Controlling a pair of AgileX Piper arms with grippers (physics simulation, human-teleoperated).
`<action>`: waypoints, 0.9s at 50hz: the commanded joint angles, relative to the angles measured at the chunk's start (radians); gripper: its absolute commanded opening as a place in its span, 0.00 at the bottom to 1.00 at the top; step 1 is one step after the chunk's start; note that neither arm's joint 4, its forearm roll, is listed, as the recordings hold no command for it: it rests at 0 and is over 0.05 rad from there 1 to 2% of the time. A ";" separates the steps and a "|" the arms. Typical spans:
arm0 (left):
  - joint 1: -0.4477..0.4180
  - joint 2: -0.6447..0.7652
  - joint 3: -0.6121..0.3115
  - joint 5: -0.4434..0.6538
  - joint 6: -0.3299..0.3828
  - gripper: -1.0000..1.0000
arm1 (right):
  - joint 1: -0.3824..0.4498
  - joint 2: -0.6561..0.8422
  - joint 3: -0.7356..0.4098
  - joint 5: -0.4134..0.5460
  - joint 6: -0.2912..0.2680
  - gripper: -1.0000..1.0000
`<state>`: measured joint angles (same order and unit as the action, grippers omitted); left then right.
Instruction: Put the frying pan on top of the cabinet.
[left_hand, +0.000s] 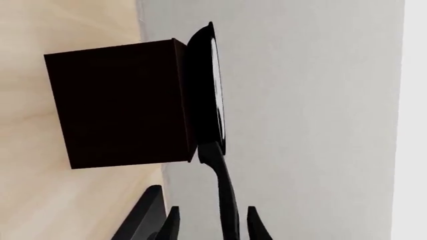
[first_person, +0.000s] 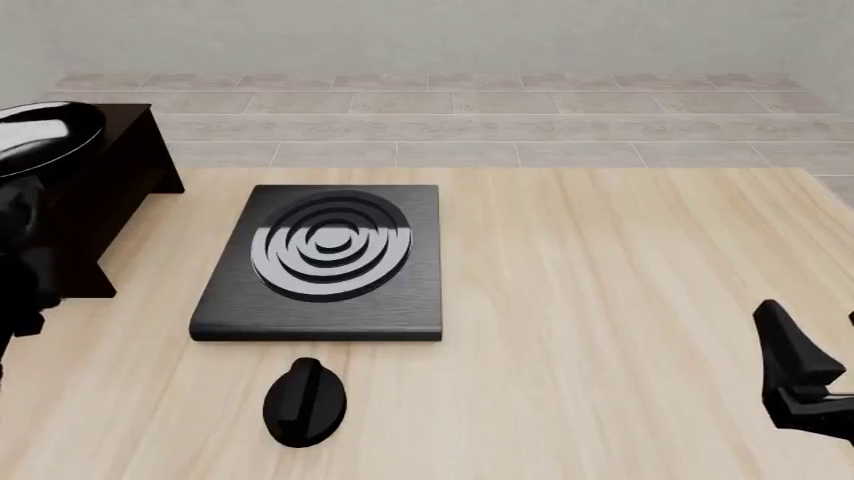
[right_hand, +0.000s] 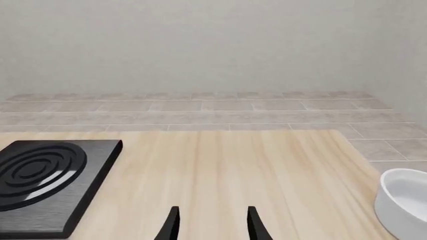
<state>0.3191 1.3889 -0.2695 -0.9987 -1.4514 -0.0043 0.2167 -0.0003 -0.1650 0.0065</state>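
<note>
Frying pan (left_hand: 208, 85): on cabinet (left_hand: 120, 102) top, ahead of left gripper (left_hand: 212, 225).
Left gripper: fingers apart, handle between, grip unclear.
Right gripper (right_hand: 211, 224): parted, empty.

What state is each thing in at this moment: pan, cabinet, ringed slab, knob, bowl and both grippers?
frying pan: resting on the cabinet top, handle between the left fingers.
cabinet: standing on the table, pan on top.
left gripper: fingers on either side of the handle; grip unclear.
right gripper: open, empty.
ringed slab: flat on the table, bare.
knob: lying before the slab.
white bowl: upright, empty.
</note>
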 joint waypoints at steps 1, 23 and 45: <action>0.029 -0.040 0.006 0.018 0.012 1.00 | 0.001 -0.011 0.000 0.011 -0.001 1.00; 0.078 -0.129 0.029 0.061 0.025 1.00 | 0.002 -0.011 -0.001 0.011 -0.004 1.00; 0.144 -0.267 0.070 0.110 0.016 1.00 | 0.004 0.007 0.000 -0.005 -0.009 1.00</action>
<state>0.4373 1.2012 -0.2283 -0.9108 -1.4185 -0.0010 0.2211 -0.0004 -0.1673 -0.0005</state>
